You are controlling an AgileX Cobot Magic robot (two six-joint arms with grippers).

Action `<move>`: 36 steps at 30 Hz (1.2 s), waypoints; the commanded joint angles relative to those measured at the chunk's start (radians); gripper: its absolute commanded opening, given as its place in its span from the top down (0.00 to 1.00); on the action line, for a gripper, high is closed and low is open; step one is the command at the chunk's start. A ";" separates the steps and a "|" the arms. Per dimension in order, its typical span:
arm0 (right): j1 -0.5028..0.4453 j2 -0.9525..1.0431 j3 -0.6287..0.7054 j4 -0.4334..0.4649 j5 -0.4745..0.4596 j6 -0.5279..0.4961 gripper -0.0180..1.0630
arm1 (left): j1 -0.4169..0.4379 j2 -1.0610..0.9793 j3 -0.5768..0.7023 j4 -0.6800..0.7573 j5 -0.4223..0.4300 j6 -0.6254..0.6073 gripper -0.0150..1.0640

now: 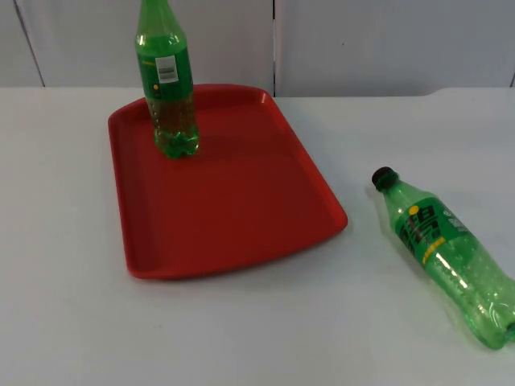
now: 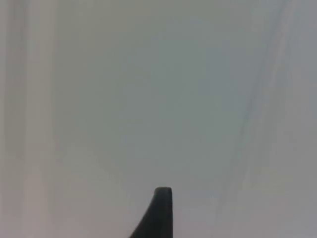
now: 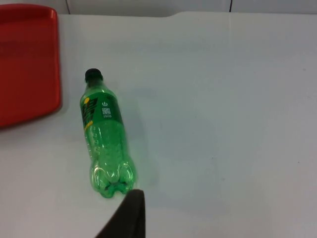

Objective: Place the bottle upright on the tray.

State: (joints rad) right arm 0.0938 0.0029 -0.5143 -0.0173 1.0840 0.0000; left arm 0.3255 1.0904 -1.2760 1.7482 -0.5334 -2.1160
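Two bottles: both green plastic, one standing and one lying down
Standing bottle (image 1: pixel 169 88): upright on the red tray, near its far left corner, with a white label patch on its side; its cap runs out of the top view
Lying bottle (image 1: pixel 445 252): on its side on the white table, to the right of the tray and apart from it, black cap pointing toward the far side and slightly toward the tray, base toward the near right
Red tray (image 1: pixel 233 209): a rounded rectangle on the white table, left of centre, its far edge close to the grey partition wall
White table (image 1: pixel 265 330): bears the tray and the lying bottle
Right gripper (image 3: pixel 130 218): one black fingertip stands just beside the base of the lying bottle in the right wrist view, the bottle stretching away from it cap-first; whether the jaws are spread or closed cannot be told
Left gripper (image 2: pixel 159 214): one black fingertip over a plain pale surface in the left wrist view; the state of its jaws cannot be told
Grey partition wall (image 1: pixel 362 40): behind the table
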 commanded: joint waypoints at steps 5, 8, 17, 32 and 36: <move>-0.011 -0.003 -0.001 0.002 -0.007 -0.008 0.01 | 0.000 -0.132 0.016 -0.004 0.425 0.316 0.21; -0.011 -0.003 -0.001 0.002 -0.007 -0.008 0.01 | 0.000 -0.174 0.058 -0.004 0.512 0.364 0.21; -0.011 -0.003 -0.001 0.002 -0.007 -0.008 0.01 | -0.092 -0.268 0.356 -0.444 0.932 0.938 0.21; -0.011 -0.003 -0.001 0.002 -0.007 -0.008 0.01 | -0.096 -0.371 0.363 -1.496 1.126 1.770 0.21; -0.011 -0.003 -0.001 0.002 -0.007 -0.008 0.01 | -0.099 -0.450 0.363 -1.635 1.149 1.921 0.21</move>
State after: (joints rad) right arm 0.0938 0.0029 -0.5143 -0.0173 1.0840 0.0000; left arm 0.2301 0.6551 -0.9156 0.1608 0.6098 -0.2339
